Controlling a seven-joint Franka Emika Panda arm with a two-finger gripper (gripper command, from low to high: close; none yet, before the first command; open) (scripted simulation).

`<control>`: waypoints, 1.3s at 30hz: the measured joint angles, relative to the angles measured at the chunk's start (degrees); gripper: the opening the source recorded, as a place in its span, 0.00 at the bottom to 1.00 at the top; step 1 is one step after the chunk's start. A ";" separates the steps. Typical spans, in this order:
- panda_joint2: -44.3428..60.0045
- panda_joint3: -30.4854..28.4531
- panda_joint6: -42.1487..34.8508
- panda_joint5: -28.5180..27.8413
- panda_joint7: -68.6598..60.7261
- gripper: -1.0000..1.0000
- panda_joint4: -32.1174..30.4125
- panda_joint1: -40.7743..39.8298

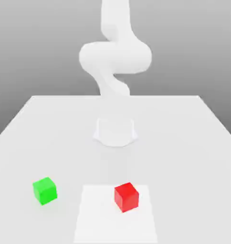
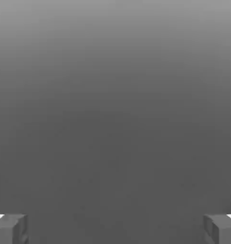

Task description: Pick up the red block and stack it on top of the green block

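Note:
The red block (image 1: 126,197) sits on the white table near its front edge, a little toward the exterior view's right. The green block (image 1: 45,190) rests on the table apart from it, toward the exterior view's left. Both cubes stand flat with nothing touching them. In the hand view my gripper (image 2: 115,231) is open, its grey fingertips (image 2: 10,228) spread far apart with nothing between them and only a plain grey background ahead.
The white arm (image 1: 115,55) rises from its round base (image 1: 115,132) at the middle of the table (image 1: 194,143) and bends upward. A paler rectangular patch (image 1: 96,214) lies under the red block.

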 joint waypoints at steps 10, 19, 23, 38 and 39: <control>18.15 2.96 9.92 9.64 18.29 0.50 -10.50 -0.66; 33.35 9.15 19.68 7.89 41.97 0.50 -20.08 -3.27; 39.50 10.17 24.29 -0.02 57.56 0.50 -24.48 -4.80; 48.69 4.57 25.89 -27.40 80.18 0.50 -23.10 -4.72; 49.25 4.24 25.99 -28.31 80.85 0.50 -22.94 -4.59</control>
